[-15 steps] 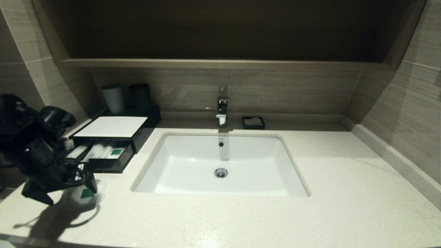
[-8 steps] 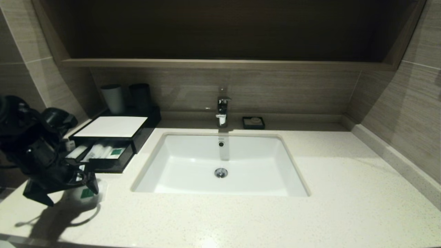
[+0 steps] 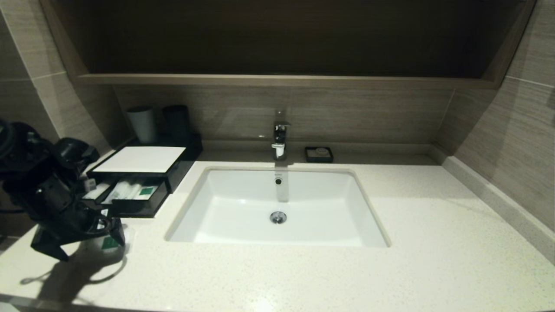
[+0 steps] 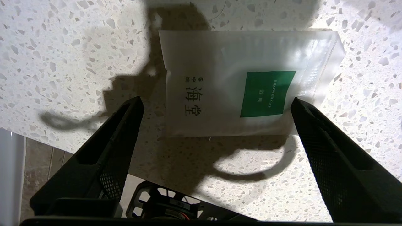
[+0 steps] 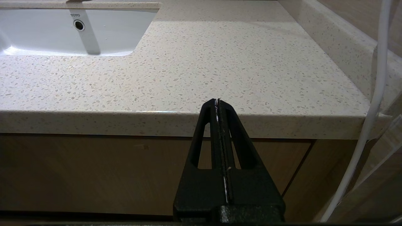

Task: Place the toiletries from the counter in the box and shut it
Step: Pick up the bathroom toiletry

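A short frosted sachet [image 4: 220, 81] with a green square label lies flat on the speckled counter [image 3: 390, 260] near its front left corner, and its label [image 3: 109, 243] peeks out beside my arm. My left gripper [image 4: 216, 100] hangs over it, open wide, with one fingertip on either side of its near edge and nothing gripped. The black box [image 3: 145, 159] with the white top stands at the back left. Its drawer [image 3: 130, 193] is pulled out and holds long wrapped packets. My right gripper [image 5: 217, 101] is shut and empty, parked just off and above the counter's front edge.
The white sink [image 3: 277, 208] with its tap [image 3: 279, 138] fills the counter's middle. Two cups [image 3: 143, 123] stand behind the box, and a small black soap dish [image 3: 319, 154] sits by the back wall. A white cable [image 5: 373, 94] hangs near the right gripper.
My left arm has shifted slightly lower and nearer over the sachet, and its jaws have spread a touch wider. The sachet and the box have not moved.
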### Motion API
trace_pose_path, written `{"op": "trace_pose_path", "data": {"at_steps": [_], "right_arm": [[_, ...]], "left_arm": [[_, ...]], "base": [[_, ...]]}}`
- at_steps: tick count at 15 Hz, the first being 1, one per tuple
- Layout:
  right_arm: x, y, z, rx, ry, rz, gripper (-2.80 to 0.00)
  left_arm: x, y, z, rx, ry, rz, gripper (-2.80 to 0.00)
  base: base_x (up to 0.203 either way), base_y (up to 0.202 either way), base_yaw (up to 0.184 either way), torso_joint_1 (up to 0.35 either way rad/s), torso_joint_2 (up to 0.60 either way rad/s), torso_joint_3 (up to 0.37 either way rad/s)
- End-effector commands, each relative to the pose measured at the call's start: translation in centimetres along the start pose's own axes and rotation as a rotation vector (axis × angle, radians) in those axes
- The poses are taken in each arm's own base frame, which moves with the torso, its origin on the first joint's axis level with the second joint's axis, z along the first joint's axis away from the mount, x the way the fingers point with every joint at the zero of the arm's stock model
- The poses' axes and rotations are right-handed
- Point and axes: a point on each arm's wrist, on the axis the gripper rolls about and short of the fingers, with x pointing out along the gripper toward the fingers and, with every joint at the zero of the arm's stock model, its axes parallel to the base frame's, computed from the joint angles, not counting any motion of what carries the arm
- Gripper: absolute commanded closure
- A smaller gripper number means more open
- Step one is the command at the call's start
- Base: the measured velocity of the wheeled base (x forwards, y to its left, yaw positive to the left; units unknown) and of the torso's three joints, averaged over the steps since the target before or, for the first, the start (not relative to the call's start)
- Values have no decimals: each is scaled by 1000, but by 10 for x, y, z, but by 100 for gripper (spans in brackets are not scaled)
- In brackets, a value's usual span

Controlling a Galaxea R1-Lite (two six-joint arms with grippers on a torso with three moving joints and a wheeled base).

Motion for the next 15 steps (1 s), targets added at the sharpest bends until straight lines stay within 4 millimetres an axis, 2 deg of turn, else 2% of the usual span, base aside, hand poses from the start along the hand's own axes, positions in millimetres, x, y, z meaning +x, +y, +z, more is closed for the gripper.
{"op": "trace_pose_path", "data": {"at_steps": [1, 9, 10, 15], "right_arm": [[0, 0, 0, 0, 0, 0, 0], [0, 0, 0, 0, 0, 0, 0], [0, 0, 0, 0, 0, 0, 0], [0, 0, 0, 0, 0, 0, 0]], "left_arm": [[0, 0, 0, -8, 6, 2, -280], [-2, 0, -2, -17, 0, 1, -280], [-2, 1, -2, -19, 2, 1, 0], [0, 0, -2, -20, 9, 3, 0]], "base": [[0, 0, 0, 0, 0, 0], [0, 0, 0, 0, 0, 0], [0, 0, 0, 0, 0, 0], [0, 0, 0, 0, 0, 0]]}}
